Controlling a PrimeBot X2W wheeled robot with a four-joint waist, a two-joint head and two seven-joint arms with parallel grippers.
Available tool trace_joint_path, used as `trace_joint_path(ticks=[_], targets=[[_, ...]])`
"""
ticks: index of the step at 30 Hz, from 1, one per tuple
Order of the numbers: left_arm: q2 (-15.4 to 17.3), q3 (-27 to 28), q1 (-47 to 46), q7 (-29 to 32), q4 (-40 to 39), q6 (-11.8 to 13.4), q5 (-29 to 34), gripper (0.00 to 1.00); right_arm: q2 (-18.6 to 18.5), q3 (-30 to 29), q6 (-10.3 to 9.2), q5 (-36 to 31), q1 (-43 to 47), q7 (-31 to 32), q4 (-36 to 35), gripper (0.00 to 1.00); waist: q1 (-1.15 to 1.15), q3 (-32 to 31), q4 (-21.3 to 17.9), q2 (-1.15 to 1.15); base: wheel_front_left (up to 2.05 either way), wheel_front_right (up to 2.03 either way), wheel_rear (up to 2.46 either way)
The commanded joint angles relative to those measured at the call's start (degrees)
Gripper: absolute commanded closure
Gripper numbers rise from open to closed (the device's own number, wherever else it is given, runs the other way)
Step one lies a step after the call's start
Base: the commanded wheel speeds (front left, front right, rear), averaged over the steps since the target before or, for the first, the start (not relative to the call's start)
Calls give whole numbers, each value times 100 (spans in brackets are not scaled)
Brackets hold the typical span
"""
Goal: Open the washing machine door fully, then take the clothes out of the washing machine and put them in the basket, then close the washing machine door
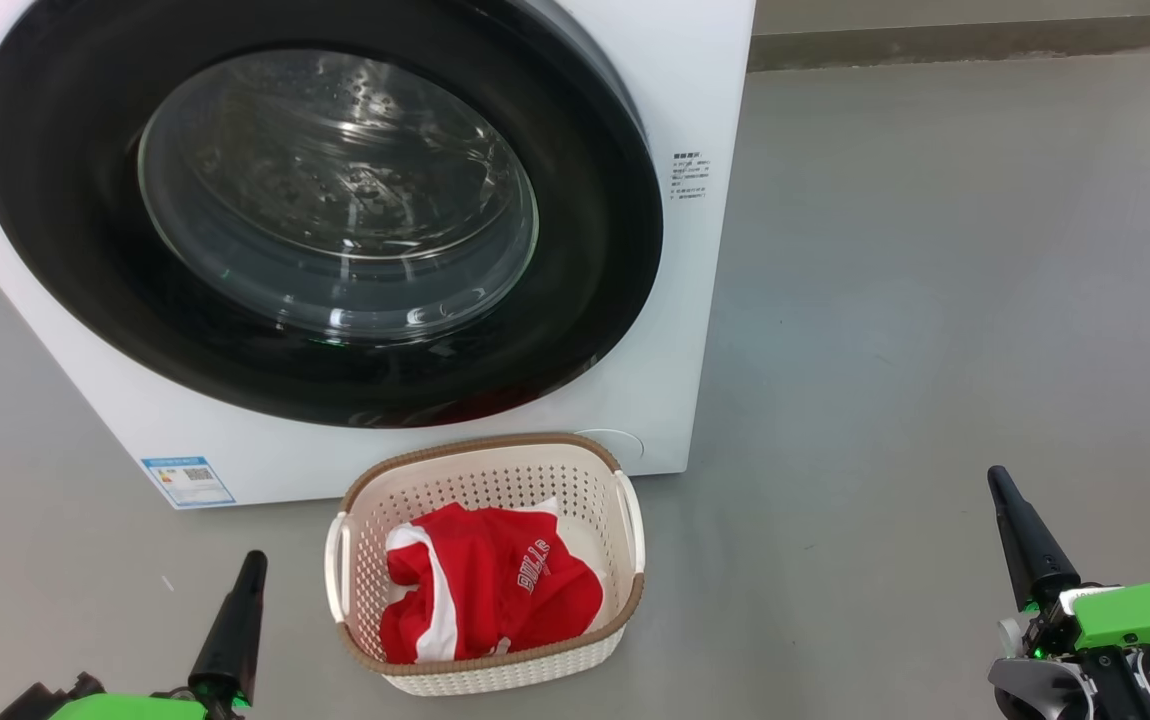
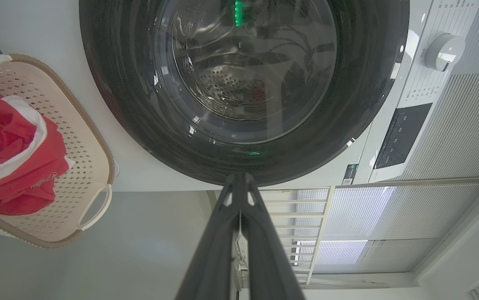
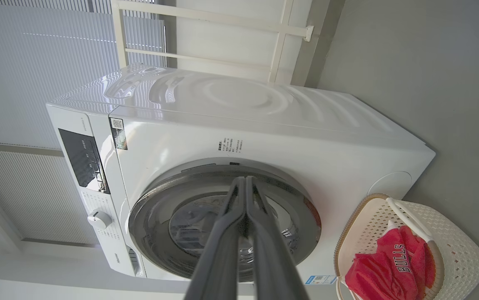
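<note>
A white front-loading washing machine (image 1: pixel 705 120) stands on a grey floor (image 1: pixel 915 330), and its round door (image 1: pixel 55 260), with a glossy black rim and bulging glass window, is shut flat against the front. A blue label sticker (image 1: pixel 187 481) sits at the machine's lower left corner. Just in front of the machine, below the door, a small cream perforated basket (image 1: pixel 495 475) with a brown woven-look rim and 2 white side handles rests on the floor. Inside it lies a crumpled red garment (image 1: pixel 495 590) with white trim and white lettering reading BULLS. The left tool (image 1: pixel 253 562) rises at the lower left, near the basket but not touching it, its 2 dark fingers pressed together and holding nothing. The right tool (image 1: pixel 998 480) stands at the lower right, well apart from the basket, fingers likewise pressed together and empty
</note>
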Motion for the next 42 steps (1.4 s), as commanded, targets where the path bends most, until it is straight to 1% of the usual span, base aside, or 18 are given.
trace_joint_path(ticks=[1,42], targets=[[62,201,-223,25,-156,-40,-40,100,-48,101,3,39,-246,34,-171,100,0,0,0,0,0,0,0],[62,200,-223,25,-156,-40,-41,100,-48,101,3,39,-246,34,-171,100,0,0,0,0,0,0,0]])
